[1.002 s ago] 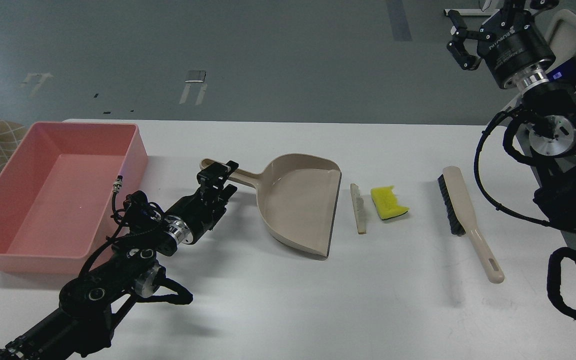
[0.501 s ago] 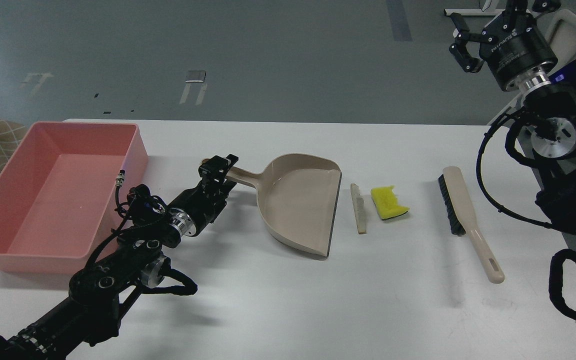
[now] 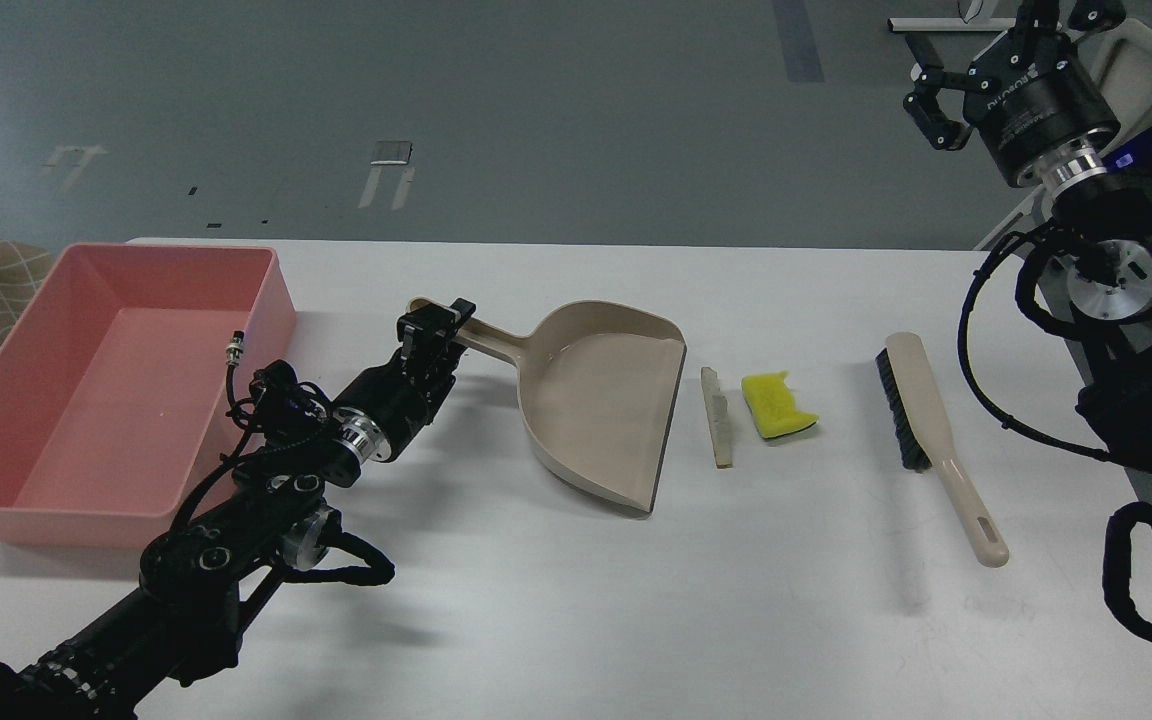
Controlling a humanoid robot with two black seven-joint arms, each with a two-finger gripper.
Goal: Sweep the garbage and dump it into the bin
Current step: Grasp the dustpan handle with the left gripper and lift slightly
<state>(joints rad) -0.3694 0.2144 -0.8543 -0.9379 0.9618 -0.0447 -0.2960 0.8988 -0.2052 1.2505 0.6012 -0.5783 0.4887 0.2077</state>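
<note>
Pink and empty, the shallow plastic tub [image 3: 126,385] awaits both scraps, yellow sponge piece [image 3: 776,405] and beige strip [image 3: 718,416], unswept on my desk [image 3: 636,600], while my left end effector [image 3: 433,335] clamps the beige dustpan's handle [image 3: 481,343]; the right end effector [image 3: 946,95], raised, is open and empty.

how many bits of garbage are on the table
2. The beige strip lies just right of the dustpan mouth; the yellow sponge piece lies right of the strip, left of the brush. None seem hidden.
</note>
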